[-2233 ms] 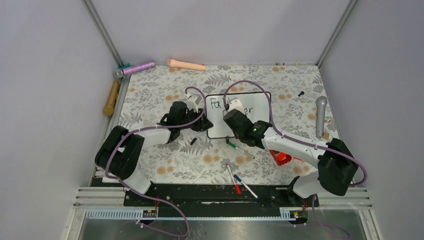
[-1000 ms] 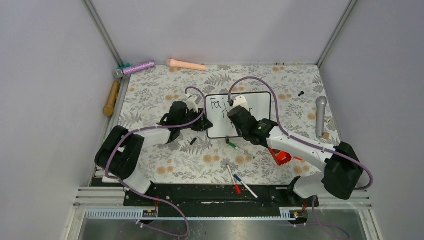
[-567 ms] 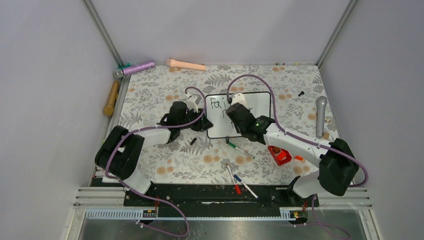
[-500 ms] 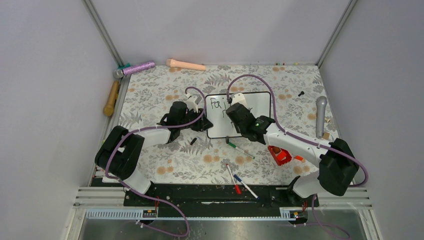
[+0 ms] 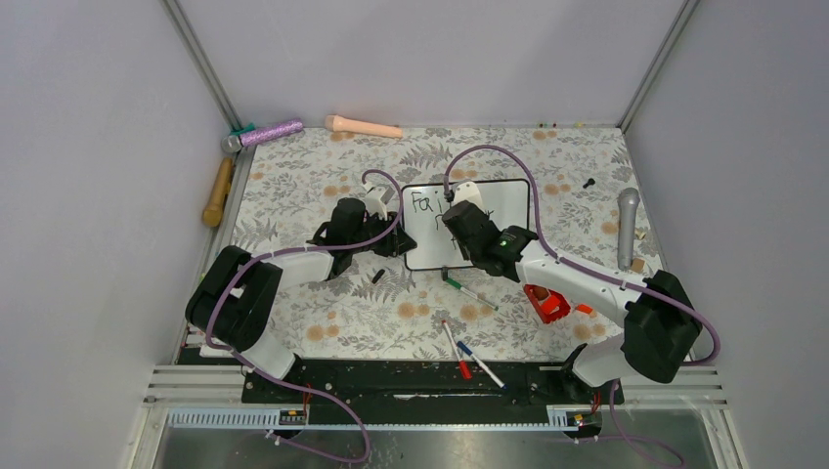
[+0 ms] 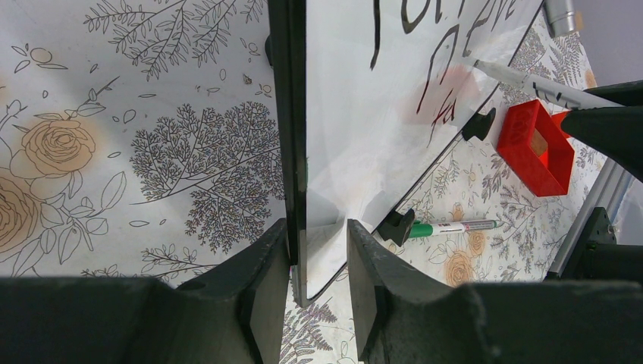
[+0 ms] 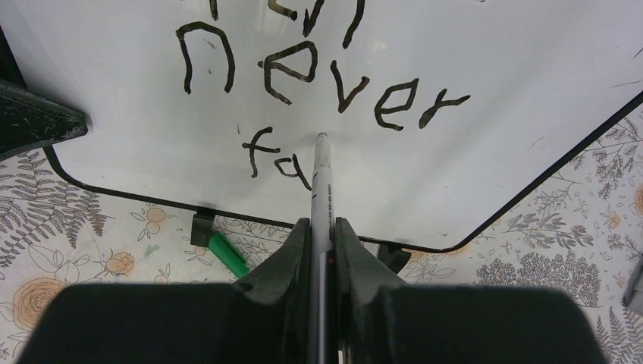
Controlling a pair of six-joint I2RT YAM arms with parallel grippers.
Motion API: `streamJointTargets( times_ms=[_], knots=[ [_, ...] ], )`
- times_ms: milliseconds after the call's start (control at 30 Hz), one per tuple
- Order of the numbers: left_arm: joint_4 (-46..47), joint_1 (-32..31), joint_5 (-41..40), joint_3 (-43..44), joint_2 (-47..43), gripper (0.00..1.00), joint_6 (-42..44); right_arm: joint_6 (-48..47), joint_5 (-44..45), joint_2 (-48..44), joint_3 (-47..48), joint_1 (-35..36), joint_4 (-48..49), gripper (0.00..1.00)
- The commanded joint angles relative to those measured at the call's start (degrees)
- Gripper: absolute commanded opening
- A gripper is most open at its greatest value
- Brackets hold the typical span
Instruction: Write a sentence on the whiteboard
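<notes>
The whiteboard (image 5: pixel 501 200) stands tilted on the floral table, and my left gripper (image 5: pixel 396 241) is shut on its left edge. In the left wrist view the black fingers (image 6: pixel 261 265) clamp the whiteboard (image 6: pixel 356 152) by its frame. My right gripper (image 5: pixel 458 217) hangs over the board, shut on a white marker (image 7: pixel 322 197). The marker's tip touches the whiteboard (image 7: pixel 470 167) just right of "fa". The sentence (image 7: pixel 292 72) reads "never" with "fa" below it, and its top line is cut off. From the left wrist view the marker (image 6: pixel 531 83) is seen slanting onto the board.
A green marker (image 5: pixel 469 291) lies just in front of the board, with red (image 5: pixel 456 350) and blue (image 5: pixel 479 363) markers nearer the bases. A red box (image 5: pixel 547 305) sits under the right forearm. A grey microphone (image 5: pixel 627 225) lies at right. A purple microphone (image 5: pixel 264 134) and a wooden handle (image 5: pixel 217 191) lie far left.
Over the last second my right gripper shifted slightly left across the board with the marker, then held still. The left arm and the board have not moved.
</notes>
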Motion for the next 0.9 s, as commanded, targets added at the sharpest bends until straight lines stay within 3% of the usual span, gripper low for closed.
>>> streamJointTargets(
  times_ms=[0,867],
  knots=[
    [0.7,-0.1,-0.2,1.4,-1.6,0.33,1.1,0.2,2.9,-1.3,0.3,-1.3,0.9,0.00],
    [0.6,-0.1,-0.2,1.3,-1.8,0.33,1.1,1.5,-1.8,-5.2,-2.2,-1.4,0.8,0.00]
  ],
)
